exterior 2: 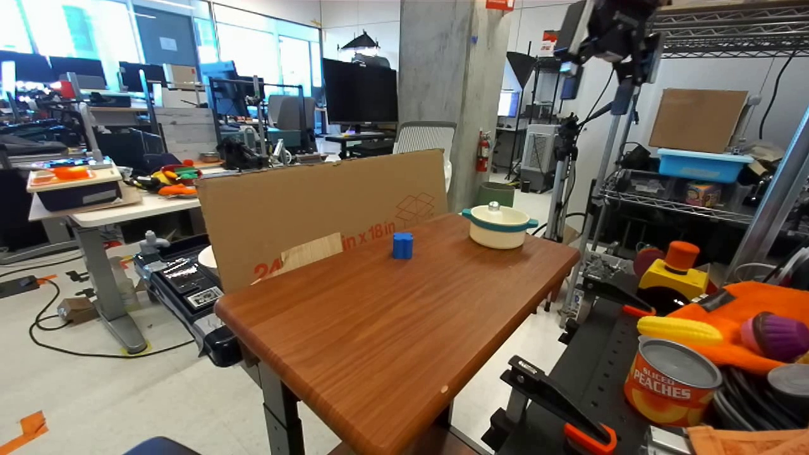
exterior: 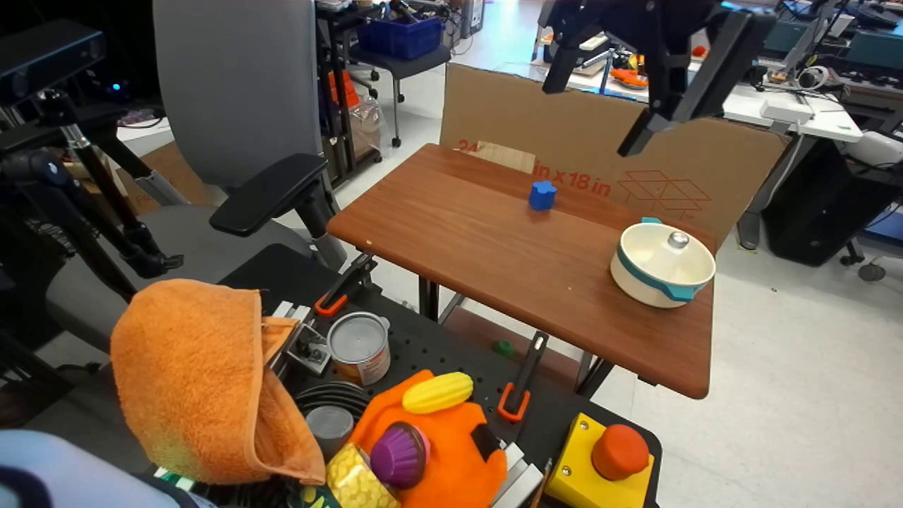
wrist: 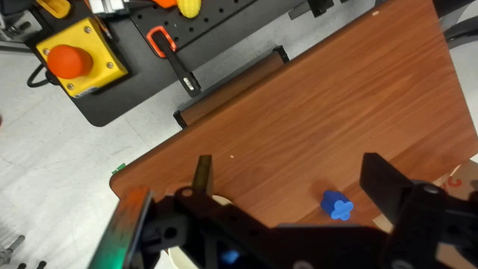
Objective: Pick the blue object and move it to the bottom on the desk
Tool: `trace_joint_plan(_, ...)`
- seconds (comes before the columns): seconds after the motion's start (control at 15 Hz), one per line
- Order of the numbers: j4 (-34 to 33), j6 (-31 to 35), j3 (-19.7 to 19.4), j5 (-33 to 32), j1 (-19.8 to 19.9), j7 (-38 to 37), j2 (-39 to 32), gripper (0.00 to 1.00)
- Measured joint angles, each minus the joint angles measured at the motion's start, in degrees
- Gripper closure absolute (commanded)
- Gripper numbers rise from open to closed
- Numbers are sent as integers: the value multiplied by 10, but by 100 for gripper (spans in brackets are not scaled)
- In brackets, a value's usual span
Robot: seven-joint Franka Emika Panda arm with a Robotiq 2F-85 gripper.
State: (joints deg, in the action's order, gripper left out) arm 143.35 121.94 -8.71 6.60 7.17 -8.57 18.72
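On the reddish-brown desk (exterior: 458, 215), the blue block (exterior: 542, 197) stands well below the gripper (exterior: 592, 114). It gapes wide, gripping only air.

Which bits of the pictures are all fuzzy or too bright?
Wrist view: the gripper looks fuzzy and dark up close, the blue block is crisper, with a soft shadow beside it on the desk; in an exterior view, the windows glow nearly white, washed out.

gripper (exterior: 595, 109): mostly blk, angular links
fingertips (wrist: 381, 178): dk, flat, squared
left link (wrist: 121, 226), wrist view: shiny, orange-to-green tint
pins (wrist: 431, 189): round, gry
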Motion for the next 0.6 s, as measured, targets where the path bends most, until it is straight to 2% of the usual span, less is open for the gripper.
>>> trace_joint_plan(0.27,-100,53,44,-8,-17,-98,-143,0)
trace_joint_plan(0.6,-249,57,54,-43,-38,-206,-328,0)
